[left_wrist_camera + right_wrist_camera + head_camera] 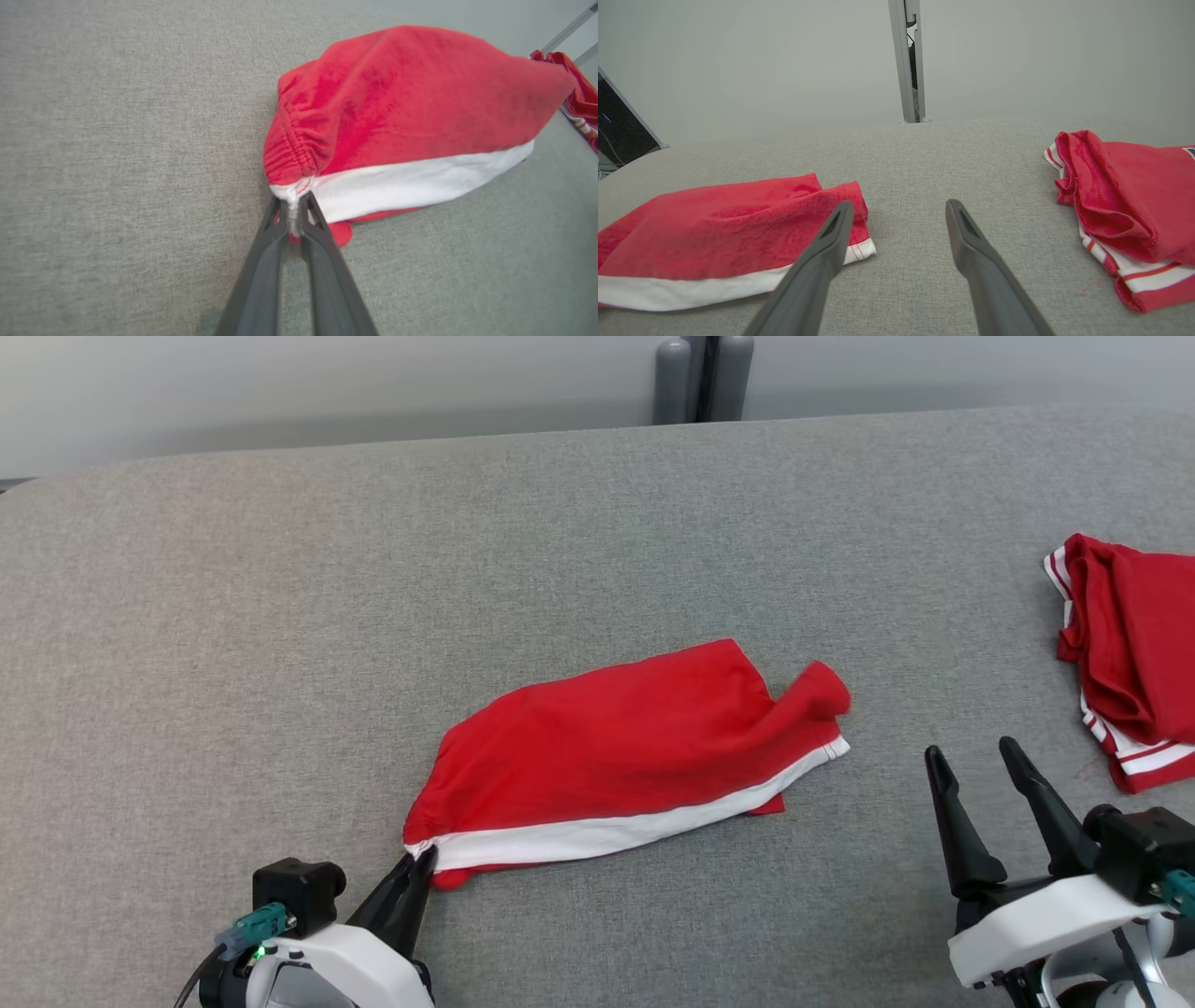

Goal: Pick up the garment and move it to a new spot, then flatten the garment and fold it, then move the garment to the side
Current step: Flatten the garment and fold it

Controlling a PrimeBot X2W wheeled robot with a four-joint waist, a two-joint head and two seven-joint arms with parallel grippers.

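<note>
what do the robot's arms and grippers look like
The left gripper and right gripper each have two long dark grey fingers tapering to points, slotted near the tips. Each sits on a white wrist shell with a black block and teal connector. The left wrist also has a black cable and green light.
</note>
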